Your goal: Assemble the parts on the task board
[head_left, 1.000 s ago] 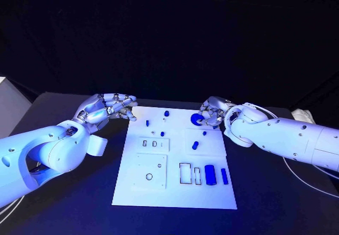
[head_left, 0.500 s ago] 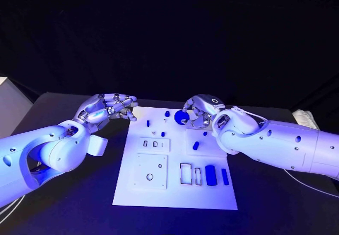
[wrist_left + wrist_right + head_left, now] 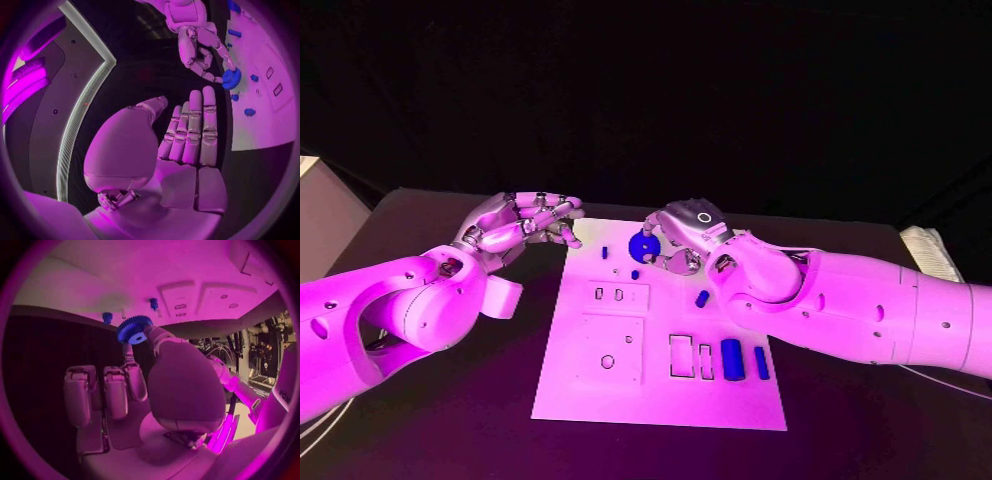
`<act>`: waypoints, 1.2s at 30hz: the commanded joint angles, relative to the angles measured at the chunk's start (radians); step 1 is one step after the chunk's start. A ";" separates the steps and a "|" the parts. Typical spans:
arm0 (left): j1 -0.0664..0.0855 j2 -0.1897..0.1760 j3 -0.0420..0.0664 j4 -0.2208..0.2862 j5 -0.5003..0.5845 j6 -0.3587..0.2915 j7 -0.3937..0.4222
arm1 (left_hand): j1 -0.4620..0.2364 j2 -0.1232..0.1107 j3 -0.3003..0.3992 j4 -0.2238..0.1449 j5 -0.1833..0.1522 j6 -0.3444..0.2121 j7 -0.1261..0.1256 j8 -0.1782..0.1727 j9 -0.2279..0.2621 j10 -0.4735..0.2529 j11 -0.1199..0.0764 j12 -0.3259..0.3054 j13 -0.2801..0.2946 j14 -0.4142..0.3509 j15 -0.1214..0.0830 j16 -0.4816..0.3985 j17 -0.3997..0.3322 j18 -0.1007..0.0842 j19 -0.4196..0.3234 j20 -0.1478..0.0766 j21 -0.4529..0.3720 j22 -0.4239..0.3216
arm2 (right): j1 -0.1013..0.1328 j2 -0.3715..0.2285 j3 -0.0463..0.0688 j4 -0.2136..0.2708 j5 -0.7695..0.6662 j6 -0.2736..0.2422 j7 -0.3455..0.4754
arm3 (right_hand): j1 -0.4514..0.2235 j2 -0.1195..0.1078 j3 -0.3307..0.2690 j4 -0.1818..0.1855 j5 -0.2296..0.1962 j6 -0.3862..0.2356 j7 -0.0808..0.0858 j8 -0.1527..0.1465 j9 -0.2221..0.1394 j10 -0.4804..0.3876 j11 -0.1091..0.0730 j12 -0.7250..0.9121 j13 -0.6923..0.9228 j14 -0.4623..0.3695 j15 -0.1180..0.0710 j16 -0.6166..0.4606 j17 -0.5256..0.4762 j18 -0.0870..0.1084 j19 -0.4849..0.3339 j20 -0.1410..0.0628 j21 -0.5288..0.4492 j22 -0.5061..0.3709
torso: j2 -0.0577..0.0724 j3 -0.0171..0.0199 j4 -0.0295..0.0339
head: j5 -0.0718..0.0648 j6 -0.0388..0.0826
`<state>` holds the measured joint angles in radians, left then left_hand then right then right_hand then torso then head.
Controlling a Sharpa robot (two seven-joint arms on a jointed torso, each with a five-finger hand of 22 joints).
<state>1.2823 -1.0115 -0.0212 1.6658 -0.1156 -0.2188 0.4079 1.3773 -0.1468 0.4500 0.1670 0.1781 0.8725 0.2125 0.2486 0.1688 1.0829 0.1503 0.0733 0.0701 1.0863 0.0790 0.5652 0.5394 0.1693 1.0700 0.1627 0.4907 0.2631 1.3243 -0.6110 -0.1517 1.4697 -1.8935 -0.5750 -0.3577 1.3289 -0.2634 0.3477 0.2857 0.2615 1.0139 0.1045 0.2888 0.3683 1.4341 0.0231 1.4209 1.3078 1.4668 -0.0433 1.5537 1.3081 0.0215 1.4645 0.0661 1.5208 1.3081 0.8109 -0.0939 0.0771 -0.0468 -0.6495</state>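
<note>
Head view: task board (image 3: 661, 400), a white plate, lies in the middle of the black table (image 3: 430, 440), running from centre frame down toward the lower middle.

Right hand (image 3: 678, 240) sits over the upper part of the board, just right of its top centre; it pinches a blue gear (image 3: 643, 246) between thumb and a finger, the gear held well above the board surface near the top edge; right wrist view shows the same gear (image 3: 134, 329), toothed rim and pale centre hole, at the fingertips, with the other fingers (image 3: 115, 390) curled in toward the palm.

Left hand (image 3: 519, 225) hangs at the upper left of the board, just off its left edge, above the table; fingers curled in toward the palm, nothing seen in them; left wrist view shows its fingers (image 3: 190, 130) straighter, lying together, empty; so how far it is closed I cannot tell for certain, but it holds nothing.

Parts on the board, head view: a small blue peg (image 3: 606, 252) at upper left of the board; another small blue piece (image 3: 635, 274) just below the gear; a blue oblong piece (image 3: 702, 298) right of centre; lower right, a thick blue cylinder (image 3: 731, 358) lying beside a thinner blue bar (image 3: 762, 362), near each other, not touching; white rectangular slots (image 3: 681, 356) just left of the cylinder; a raised square plate (image 3: 606, 350) with an oval hole at lower left.
</note>
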 commanded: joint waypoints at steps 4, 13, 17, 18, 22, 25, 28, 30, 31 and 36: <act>0.000 0.004 0.000 -0.001 -0.006 0.021 0.005 | 0.005 0.007 0.006 -0.002 0.001 -0.002 0.003 -0.004 0.001 -0.004 0.000 -0.005 -0.001 -0.006 -0.002 0.006 0.002 0.009 -0.006 0.000 0.006 0.001 | -0.005 0.029 -0.002 -0.027 -0.147 0.017 -0.083 | -0.010 -0.001 -0.006 -0.001 -0.003 -0.001 -0.006 0.005 0.010 0.004 0.000 0.004 0.093 0.097 -0.008 0.003 0.231 -0.006 0.080 -0.009 0.004 0.210 | 0.001 0.0002 0.0023 | 0.001 0.000; 0.000 0.006 0.000 -0.004 -0.006 0.021 0.004 | 0.005 0.007 0.006 -0.002 0.001 -0.002 0.003 -0.004 0.001 -0.004 0.000 -0.005 -0.001 -0.006 -0.002 0.006 0.002 0.009 -0.006 0.000 0.006 0.001 | -0.008 0.067 -0.002 -0.078 -0.139 0.028 -0.081 | -0.010 -0.001 -0.006 -0.001 -0.003 -0.001 -0.006 0.006 0.010 0.004 0.000 0.003 0.093 0.097 -0.008 0.003 0.232 -0.006 0.080 -0.009 0.004 0.210 | 0.001 0.0009 0.0021 | 0.005 -0.001; 0.000 0.008 0.000 -0.005 -0.006 0.021 0.003 | 0.005 0.007 0.006 -0.002 0.001 -0.002 0.003 -0.004 0.001 -0.004 0.000 -0.005 -0.001 -0.006 -0.002 0.006 0.002 0.009 -0.006 0.000 0.006 0.001 | -0.010 0.078 -0.002 -0.098 -0.130 0.033 -0.073 | -0.010 -0.001 -0.007 -0.001 -0.003 -0.001 -0.006 0.005 0.009 0.004 -0.001 0.003 0.093 0.097 -0.009 0.004 0.233 -0.006 0.080 -0.009 0.003 0.209 | 0.001 0.0009 0.0018 | 0.007 -0.001; 0.000 0.008 0.000 -0.005 -0.006 0.021 0.003 | 0.005 0.007 0.006 -0.002 0.001 -0.002 0.003 -0.004 0.001 -0.004 0.000 -0.005 -0.001 -0.006 -0.002 0.006 0.002 0.009 -0.006 0.000 0.006 0.001 | -0.011 0.080 -0.002 -0.102 -0.127 0.034 -0.071 | -0.010 -0.001 -0.007 -0.001 -0.003 -0.001 -0.006 0.005 0.009 0.004 -0.001 0.003 0.093 0.097 -0.009 0.004 0.233 -0.006 0.080 -0.009 0.003 0.209 | 0.001 0.0009 0.0012 | 0.007 -0.002; 0.000 0.009 0.000 -0.006 -0.006 0.022 0.002 | 0.005 0.007 0.006 -0.002 0.001 -0.002 0.003 -0.004 0.001 -0.004 0.000 -0.005 -0.001 -0.006 -0.002 0.006 0.002 0.009 -0.006 0.000 0.006 0.001 | -0.014 0.089 -0.002 -0.114 -0.119 0.040 -0.064 | -0.010 -0.001 -0.007 -0.001 -0.003 -0.001 -0.006 0.005 0.009 0.004 -0.001 0.003 0.093 0.097 -0.009 0.004 0.233 -0.006 0.080 -0.009 0.003 0.209 | 0.001 0.0015 -0.0005 | 0.010 -0.002; 0.000 0.011 0.000 -0.006 -0.006 0.023 0.001 | 0.005 0.007 0.006 -0.002 0.001 -0.002 0.003 -0.004 0.001 -0.004 0.000 -0.005 -0.001 -0.006 -0.002 0.006 0.002 0.009 -0.006 0.000 0.006 0.001 | -0.017 0.097 -0.003 -0.128 -0.114 0.045 -0.060 | -0.011 -0.001 -0.008 0.000 -0.003 -0.002 -0.006 0.005 0.009 0.003 -0.001 0.002 0.092 0.097 -0.009 0.004 0.233 -0.006 0.080 -0.010 0.004 0.210 | 0.001 0.0014 0.0004 | 0.011 -0.004; 0.000 0.012 0.000 -0.006 -0.006 0.024 0.000 | 0.005 0.007 0.006 -0.002 0.001 -0.002 0.003 -0.004 0.001 -0.004 0.000 -0.005 -0.001 -0.006 -0.002 0.006 0.002 0.009 -0.006 0.000 0.006 0.001 | -0.021 0.104 -0.003 -0.144 -0.112 0.048 -0.055 | -0.011 -0.001 -0.008 0.000 -0.003 -0.002 -0.006 0.005 0.009 0.003 -0.001 0.002 0.092 0.098 -0.009 0.005 0.234 -0.006 0.079 -0.010 0.003 0.208 | 0.001 0.0006 0.0019 | 0.012 -0.004; 0.000 0.012 0.000 -0.007 -0.006 0.024 -0.001 | 0.005 0.007 0.006 -0.002 0.001 -0.002 0.003 -0.004 0.001 -0.004 0.000 -0.005 -0.001 -0.006 -0.002 0.006 0.002 0.009 -0.006 0.000 0.006 0.001 | -0.024 0.108 -0.003 -0.151 -0.111 0.050 -0.053 | -0.011 -0.001 -0.008 0.000 -0.003 -0.002 -0.006 0.005 0.009 0.003 -0.001 0.002 0.092 0.098 -0.009 0.005 0.234 -0.006 0.079 -0.010 0.003 0.208 | 0.001 0.0005 0.0013 | 0.014 -0.005; 0.000 0.012 0.000 -0.008 -0.006 0.024 -0.001 | 0.005 0.007 0.006 -0.002 0.001 -0.002 0.003 -0.004 0.001 -0.004 0.000 -0.005 -0.001 -0.006 -0.002 0.006 0.002 0.009 -0.006 0.000 0.006 0.001 | -0.027 0.112 -0.004 -0.158 -0.110 0.050 -0.051 | -0.011 -0.001 -0.008 0.000 -0.003 -0.002 -0.006 0.005 0.009 0.003 -0.001 0.002 0.092 0.098 -0.009 0.005 0.234 -0.006 0.079 -0.010 0.003 0.208 | 0.001 0.0015 -0.0007 | 0.017 -0.006; 0.000 0.013 0.000 -0.012 -0.006 0.024 -0.002 | 0.005 0.007 0.006 -0.002 0.001 -0.002 0.003 -0.004 0.001 -0.004 0.000 -0.005 -0.001 -0.006 -0.002 0.006 0.002 0.009 -0.006 0.000 0.006 0.001 | -0.035 0.126 -0.004 -0.176 -0.104 0.051 -0.046 | -0.012 -0.001 -0.009 0.000 -0.003 -0.003 -0.006 0.005 0.008 0.004 -0.001 0.002 0.092 0.098 -0.009 0.004 0.234 -0.006 0.080 -0.010 0.003 0.209 | 0.001 0.0011 0.0009 | 0.017 -0.006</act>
<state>1.2821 -1.0004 -0.0217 1.6542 -0.1173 -0.2149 0.4030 1.3773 -0.1468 0.4499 0.1670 0.1781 0.8725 0.2125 0.2487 0.1686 1.0829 0.1503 0.0733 0.0700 1.0864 0.0790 0.5652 0.5400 0.1694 1.0701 0.1627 0.4907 0.2628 1.2920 -0.4885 -0.1554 1.2996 -1.9998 -0.5388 -0.4166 1.3290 -0.2636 0.3437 0.2872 0.2550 1.0132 0.1048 0.2914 0.3792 1.4351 0.0220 1.4209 1.3076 1.4667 -0.0432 1.5535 1.3078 0.0218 1.4680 0.0627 1.5201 1.3076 0.8120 -0.0927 0.0772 -0.0300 -0.6554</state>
